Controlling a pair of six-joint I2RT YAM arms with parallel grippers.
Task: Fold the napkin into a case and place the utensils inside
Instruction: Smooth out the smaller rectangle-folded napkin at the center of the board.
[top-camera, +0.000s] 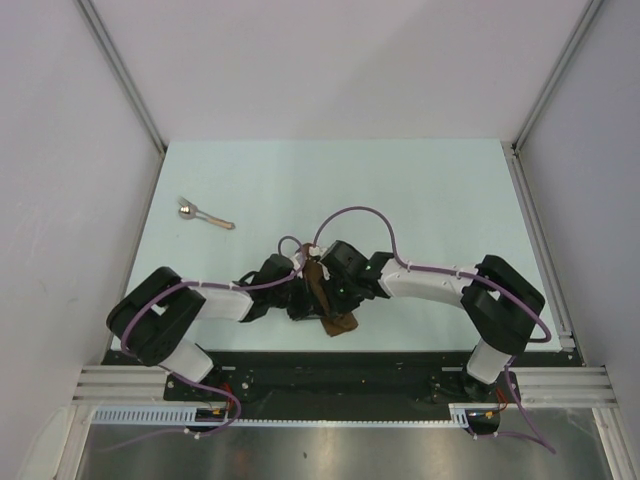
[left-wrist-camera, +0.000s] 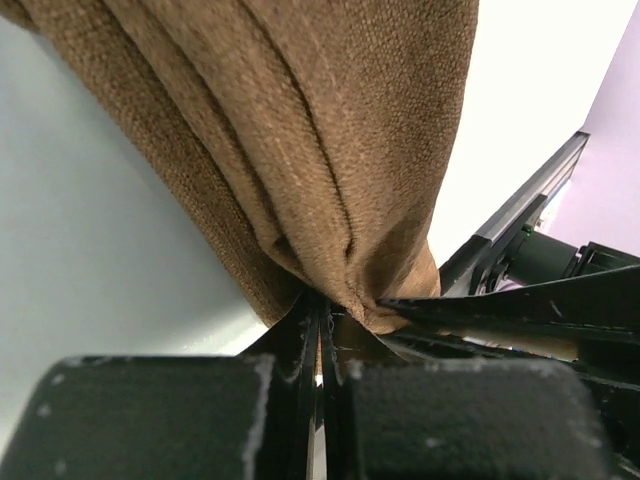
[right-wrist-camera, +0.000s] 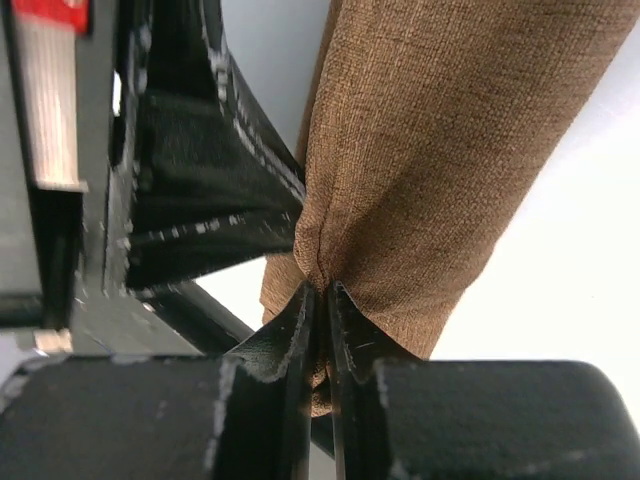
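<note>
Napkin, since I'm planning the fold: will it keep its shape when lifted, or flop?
Probably floppy: the napkin gathers into soft pleats where the left tool pinches it, and creases at the right tool. Its coarse weave will likely resist slipping. It looks thin, so probably light and apt to bunch if pushed.

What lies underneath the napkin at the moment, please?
The napkin is bunched, pinched by the left gripper and right gripper; pale table shows beside it. Its folds cover the spot directly beneath.
</note>
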